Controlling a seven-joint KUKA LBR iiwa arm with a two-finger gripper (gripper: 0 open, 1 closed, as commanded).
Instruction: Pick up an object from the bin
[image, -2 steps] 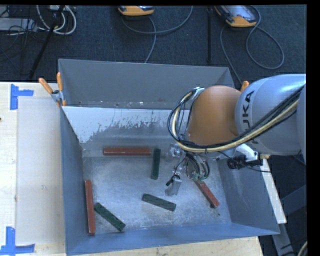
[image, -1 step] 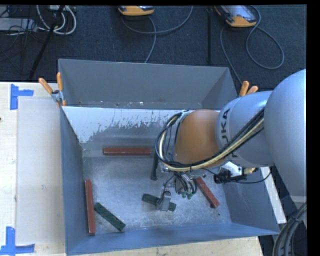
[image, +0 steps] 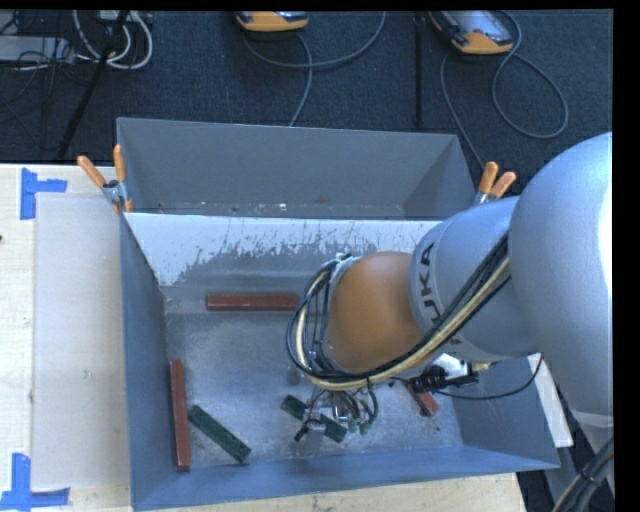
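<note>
Grey metal bin (image: 145, 350) — matt, scratched, glossy orange wrist cover (image: 370, 310), smooth pale arm casing (image: 570, 260)

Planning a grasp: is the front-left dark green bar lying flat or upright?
Lying flat: the dark green bar rests lengthwise on the bin floor.

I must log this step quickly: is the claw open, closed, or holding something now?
Claw: cannot be told. It is low over small dark green pieces, near the front wall of the bin.
</note>
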